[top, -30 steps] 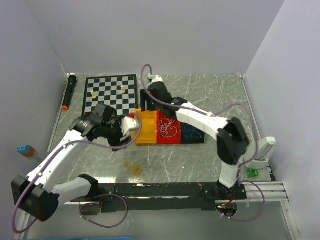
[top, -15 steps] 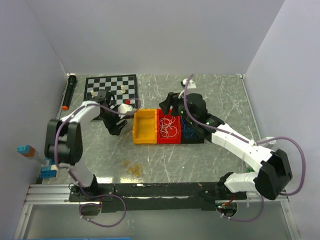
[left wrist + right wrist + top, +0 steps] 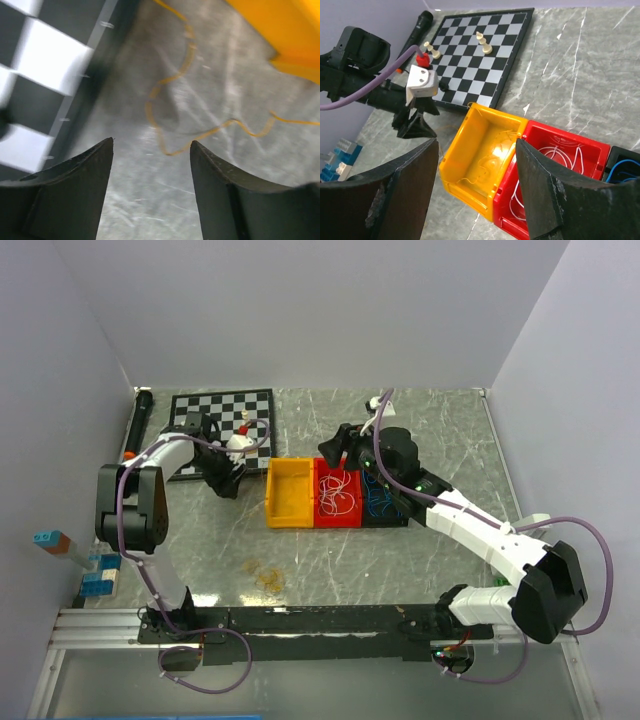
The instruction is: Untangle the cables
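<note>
Both grippers spread wide, nothing pinched, cables lying loose.

The left gripper (image 3: 150,150) hangs with jaws apart over the grey marble-pattern table (image 3: 225,75), right above a hair-fine yellow-tan wire (image 3: 148,105). It lies flat, wriggles down from beside the black-and-white chessboard (image 3: 45,55), hooks, then runs right past the orange-yellow plastic bin (image 3: 280,25). The right gripper (image 3: 477,150), fingers just as wide, hovers near the bins. White wires (image 3: 575,160) curl in loops in the red plastic bin (image 3: 555,135), and blue wires (image 3: 625,170) lie in the black bin (image 3: 620,155) beside it.
</note>
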Robot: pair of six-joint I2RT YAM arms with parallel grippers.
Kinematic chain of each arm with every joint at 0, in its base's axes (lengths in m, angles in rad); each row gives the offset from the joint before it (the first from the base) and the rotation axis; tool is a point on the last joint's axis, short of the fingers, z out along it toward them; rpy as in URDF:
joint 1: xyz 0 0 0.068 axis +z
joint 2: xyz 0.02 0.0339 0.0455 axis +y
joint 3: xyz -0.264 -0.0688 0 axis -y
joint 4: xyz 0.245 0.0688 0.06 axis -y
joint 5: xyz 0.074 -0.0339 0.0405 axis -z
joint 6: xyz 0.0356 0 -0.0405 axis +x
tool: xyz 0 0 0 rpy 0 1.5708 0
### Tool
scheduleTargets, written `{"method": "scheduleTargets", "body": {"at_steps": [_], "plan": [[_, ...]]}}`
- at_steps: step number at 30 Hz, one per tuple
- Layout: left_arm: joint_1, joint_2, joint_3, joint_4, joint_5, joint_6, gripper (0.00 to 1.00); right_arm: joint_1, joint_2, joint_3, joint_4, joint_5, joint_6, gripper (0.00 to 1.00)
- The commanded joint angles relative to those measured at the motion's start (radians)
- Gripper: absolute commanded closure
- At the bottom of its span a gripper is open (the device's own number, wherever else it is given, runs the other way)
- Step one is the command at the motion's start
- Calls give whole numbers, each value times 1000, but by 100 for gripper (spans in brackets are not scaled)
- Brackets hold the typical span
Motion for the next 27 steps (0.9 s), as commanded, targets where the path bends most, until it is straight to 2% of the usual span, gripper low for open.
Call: {"method": "scheduleTargets", "body": {"at_steps": [1, 5, 11, 12, 13, 16, 27], "plan": [[-5, -2, -5, -110, 111, 44, 35, -8, 4, 12, 52, -12, -5, 31], [-5, 27, 8, -78, 62, 8, 38, -10, 13, 35, 28, 4, -5, 31], [-6, 69, 38, -63, 76, -20, 46, -10, 5, 35, 34, -10, -8, 32], [-5, 73, 44, -65, 82, -20, 50, -10, 4, 35, 32, -12, -8, 33], [-5, 81, 55, -75, 88, -23, 60, -10, 2, 33, 32, -10, -8, 33], [-8, 104, 98, -118, 99, -41, 99, -11, -1, 29, 31, -7, -9, 33], [-37, -78, 251, -304, 263, -90, 99, -10, -1, -13, 46, 2, 1, 34]]}}
